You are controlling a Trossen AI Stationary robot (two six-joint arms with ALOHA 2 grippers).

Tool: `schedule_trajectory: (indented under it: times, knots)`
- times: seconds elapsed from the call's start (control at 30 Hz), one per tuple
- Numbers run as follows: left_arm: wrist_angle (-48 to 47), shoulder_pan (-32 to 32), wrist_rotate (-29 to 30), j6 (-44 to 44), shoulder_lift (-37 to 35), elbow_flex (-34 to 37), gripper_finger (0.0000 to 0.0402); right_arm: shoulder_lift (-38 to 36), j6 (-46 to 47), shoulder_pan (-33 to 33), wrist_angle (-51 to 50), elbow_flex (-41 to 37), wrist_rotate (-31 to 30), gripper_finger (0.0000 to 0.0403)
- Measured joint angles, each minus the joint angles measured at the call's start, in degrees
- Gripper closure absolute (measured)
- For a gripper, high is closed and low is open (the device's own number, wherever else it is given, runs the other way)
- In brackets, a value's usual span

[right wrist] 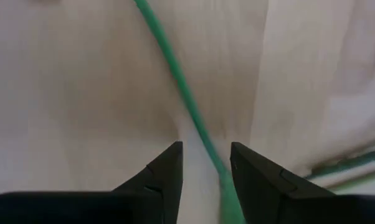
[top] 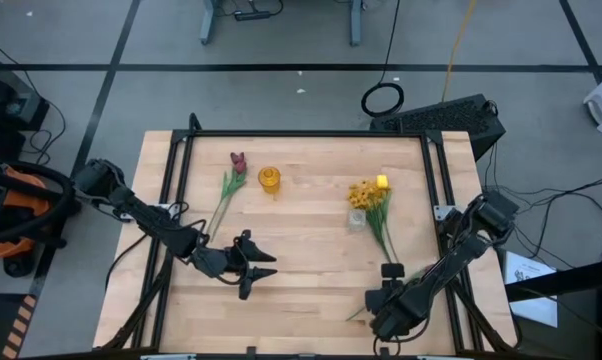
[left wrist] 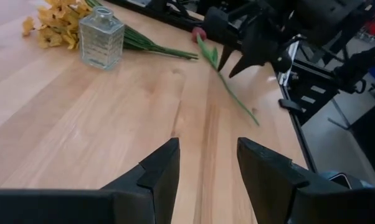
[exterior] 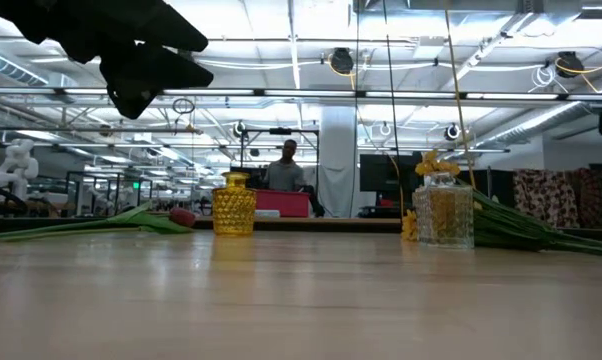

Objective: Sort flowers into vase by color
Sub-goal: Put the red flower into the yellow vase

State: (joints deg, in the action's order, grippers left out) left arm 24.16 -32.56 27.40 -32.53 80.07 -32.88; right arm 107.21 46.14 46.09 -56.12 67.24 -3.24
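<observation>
A: Right gripper (right wrist: 203, 171), near table edge on its own side. Jaws apart by a narrow gap, low over the wood, a green stem (right wrist: 175, 74) running up between the fingers. Nothing clamped yet.

B: Left gripper (top: 264, 271)?

A: Mid-table, fingers spread, empty, lifted off the surface, aimed toward the right arm.

B: Where are the flowers?

A: One dark-red tulip (top: 237, 160) lies flat at the far left, just beside the amber vase (top: 269, 180). Yellow spray and a yellow tulip (top: 381, 182) lie in a bunch against the clear glass vase (top: 356, 219), stems trailing toward the right arm. A second red bloom (left wrist: 199, 33) shows by the right gripper in the left wrist view.

B: Risks?

A: Stem is thin; closing off-centre could pinch only a leaf, or drag it across the table. Neighbouring stems lie close, so two could be picked up at once.

B: Counts?

A: Two vases, both upright, nothing standing in either. Two red blooms visible, one yellow tulip, one spray cluster; stems within it uncountable.
</observation>
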Motion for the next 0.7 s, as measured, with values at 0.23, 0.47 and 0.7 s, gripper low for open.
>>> schedule_trajectory:
  times: [0.23,0.47,0.7]
  knots:
    - [-0.9,0.0,0.2,0.0,0.0,0.0,0.0234,2.5,-4.1,0.1,-0.9,0.3,2.2,0.0315]
    - [-1.2,0.0,0.3,0.0,0.0,0.0,0.0234,3.0,-3.9,0.0,0.7,0.3,2.5,0.0395]
    - [-1.2,-0.1,0.2,0.0,0.0,0.0,0.0234,3.5,-0.2,0.0,0.3,2.2,2.5,0.04]
